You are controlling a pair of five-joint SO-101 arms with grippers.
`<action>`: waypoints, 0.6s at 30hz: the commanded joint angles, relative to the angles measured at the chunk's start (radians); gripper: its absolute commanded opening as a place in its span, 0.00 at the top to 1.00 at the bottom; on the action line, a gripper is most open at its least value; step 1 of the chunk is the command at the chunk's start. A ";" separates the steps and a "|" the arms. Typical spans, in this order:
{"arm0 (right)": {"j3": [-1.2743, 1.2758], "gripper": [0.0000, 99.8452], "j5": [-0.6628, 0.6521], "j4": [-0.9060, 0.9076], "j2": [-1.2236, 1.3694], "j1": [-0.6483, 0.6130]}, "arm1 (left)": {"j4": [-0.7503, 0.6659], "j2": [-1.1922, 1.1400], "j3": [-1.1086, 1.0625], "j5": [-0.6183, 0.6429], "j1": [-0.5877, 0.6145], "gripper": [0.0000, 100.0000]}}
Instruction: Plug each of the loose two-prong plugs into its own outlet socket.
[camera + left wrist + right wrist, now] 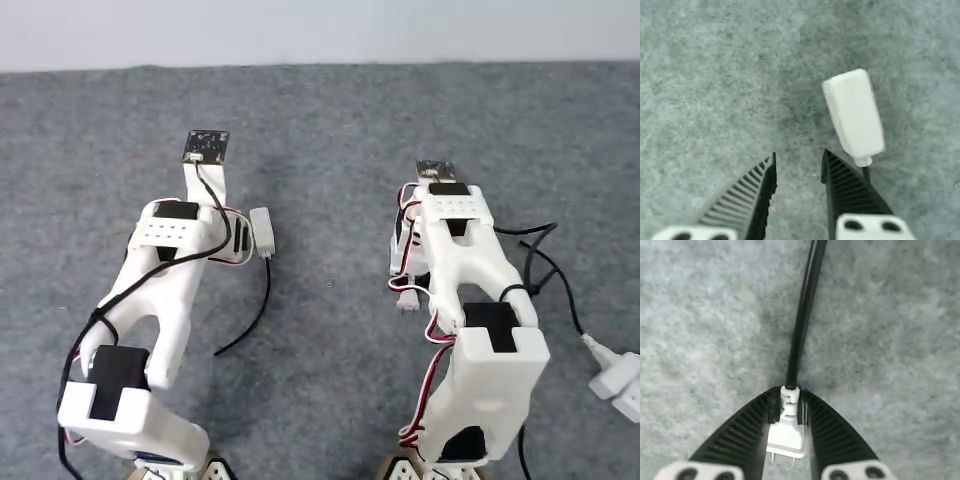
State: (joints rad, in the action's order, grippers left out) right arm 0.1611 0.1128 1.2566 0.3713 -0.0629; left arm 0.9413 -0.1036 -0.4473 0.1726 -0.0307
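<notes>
Right gripper (790,397) clamped on white two-prong plug (786,432).
Ribbed black fingers (745,435) press both plug sides, prongs toward the wrist; black cord (802,315) runs straight off across grey carpet (700,315).

Soft, even light falls on the grey carpeted bench (330,110). The white plastic arms (170,290) look bright and throw faint, diffuse shadows. The white rectangular outlet block (854,115) casts a soft dark patch just beside it. A thin shadow runs along the glossy black cable (802,315) of the evenly lit white two-prong plug (786,435).
</notes>
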 commanded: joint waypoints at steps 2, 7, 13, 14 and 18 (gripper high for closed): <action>-0.040 0.99 -0.006 0.096 -0.183 -0.002 | -0.025 0.011 0.016 -0.012 -0.003 0.86; -0.037 0.99 -0.017 0.193 -0.466 -0.085 | -0.020 0.009 0.013 -0.012 0.000 0.86; -0.034 0.99 -0.118 0.236 -0.748 -0.329 | 0.031 0.009 0.012 -0.193 -0.049 0.98; -0.020 0.99 -0.129 0.225 -0.783 -0.371 | 0.051 0.009 0.012 -0.222 -0.063 0.99; 0.077 0.99 -0.155 0.133 -0.898 -0.475 | 0.074 0.018 -0.018 -0.341 -0.089 0.99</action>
State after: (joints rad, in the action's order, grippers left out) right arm 0.1995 -0.0161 1.4515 -0.4266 -0.4757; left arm 0.9996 -0.1036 -0.4626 -0.0760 -0.0997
